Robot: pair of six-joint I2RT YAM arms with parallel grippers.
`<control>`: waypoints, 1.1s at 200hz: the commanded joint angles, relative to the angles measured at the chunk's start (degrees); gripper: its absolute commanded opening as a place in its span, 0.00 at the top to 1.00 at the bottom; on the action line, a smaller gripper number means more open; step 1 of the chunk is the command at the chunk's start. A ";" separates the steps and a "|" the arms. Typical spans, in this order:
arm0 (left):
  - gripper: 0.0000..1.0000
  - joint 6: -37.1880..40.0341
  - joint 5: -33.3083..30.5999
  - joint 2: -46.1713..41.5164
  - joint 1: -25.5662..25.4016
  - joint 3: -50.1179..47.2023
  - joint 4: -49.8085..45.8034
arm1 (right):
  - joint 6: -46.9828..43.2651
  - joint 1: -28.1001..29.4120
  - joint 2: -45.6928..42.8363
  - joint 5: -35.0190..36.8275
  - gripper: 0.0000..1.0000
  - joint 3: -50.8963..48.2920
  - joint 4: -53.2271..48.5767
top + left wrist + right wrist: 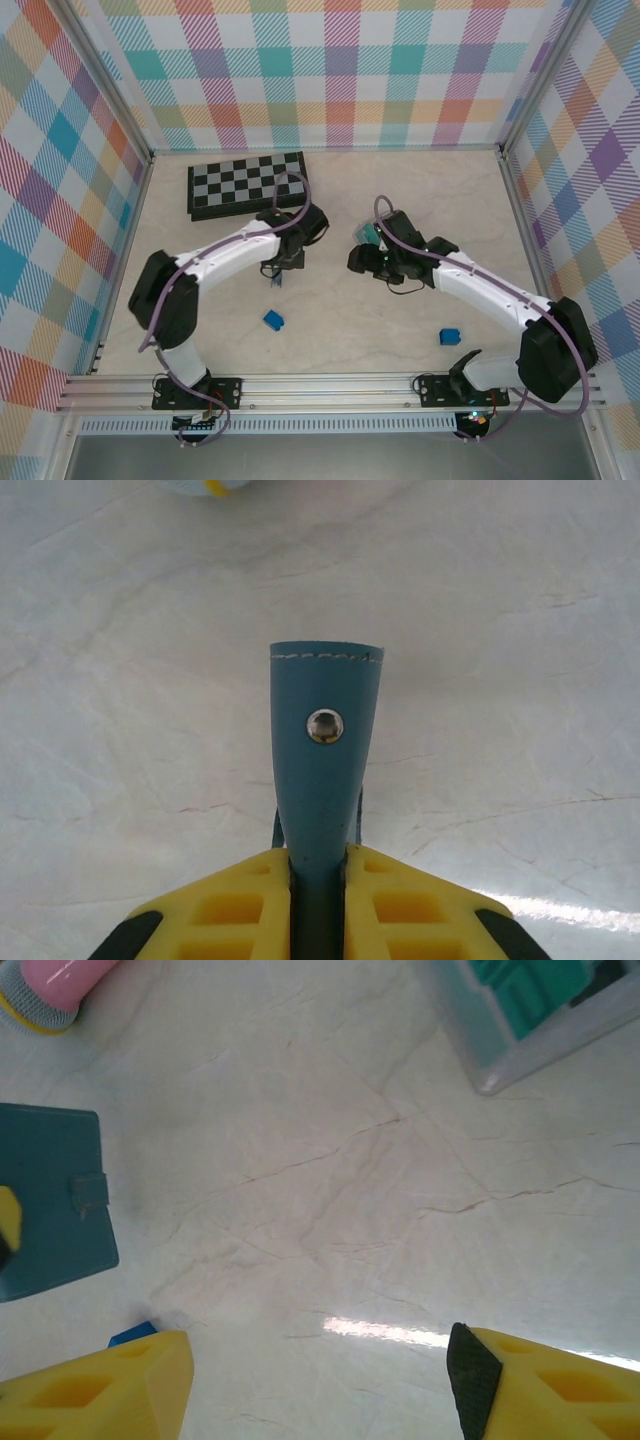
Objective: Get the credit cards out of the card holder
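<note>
Opening stage: the left fingers (272,868) pinch the card holder (50,1200) by its snap tab (325,695), left of centre on the counter (330,1190), while the right fingers (100,1385) hang wide and empty nearby. Next, probably, the flap must be spread to bare the cards. The tab's long axis runs straight out from the fingertips.

We look on a pale, marbled table (420,200). Beyond the left gripper (318,865) a checkerboard (247,184) lies flat, and a small blue block (273,319) sits behind it. Behind the right gripper (320,1350) rests a second blue block (450,336). Ahead of that gripper, to its right, stands a grey box (520,1010) with teal contents.
</note>
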 commanded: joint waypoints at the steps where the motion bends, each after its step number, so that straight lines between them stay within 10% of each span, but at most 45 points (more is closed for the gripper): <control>1: 0.83 2.64 -0.42 4.35 -3.08 4.19 1.31 | 2.20 -1.40 -2.84 2.47 0.31 -1.58 -1.43; 79: 0.24 -2.49 18.81 0.00 -3.60 -2.08 13.64 | -1.98 -3.65 -3.33 3.25 0.34 -1.88 -1.72; 220: 0.00 -11.53 25.71 -28.73 15.01 -29.08 19.69 | -22.79 4.46 38.85 -0.60 0.34 36.02 -11.98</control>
